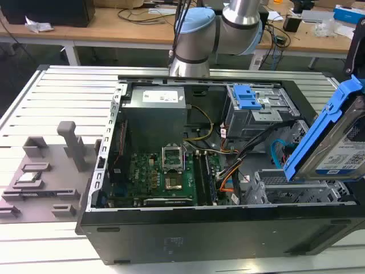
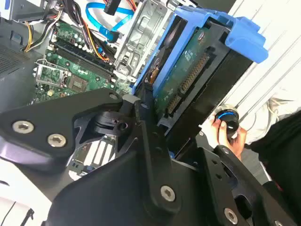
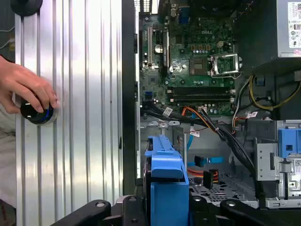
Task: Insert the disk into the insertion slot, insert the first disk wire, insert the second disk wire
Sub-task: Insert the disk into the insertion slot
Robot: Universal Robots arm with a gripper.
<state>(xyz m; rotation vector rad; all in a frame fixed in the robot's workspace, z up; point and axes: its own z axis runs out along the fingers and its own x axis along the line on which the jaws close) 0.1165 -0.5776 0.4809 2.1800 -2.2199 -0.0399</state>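
An open computer case [image 1: 199,240] lies on a ribbed metal surface [image 1: 63,91]. At the exterior view's right, the claw [image 2: 176,125] is closed tight on the disk [image 1: 342,142], gripping it by its blue frame. The disk hangs steeply tilted over the insertion slot [image 1: 296,188], a perforated silver cage in the case's corner. I cannot tell whether its lower edge touches the cage.

A blue cable [image 1: 278,153] and orange wires [image 1: 228,181] loop just beside the cage mouth. To my eye there are 2 risks. The tilt could jam a frame corner on the cage rim, or the loose cable could get pinched beneath the disk.

In the first wrist view, a person's hand [image 3: 26,87] rests on a round knob [image 3: 37,114] on the surface, well apart from the case.
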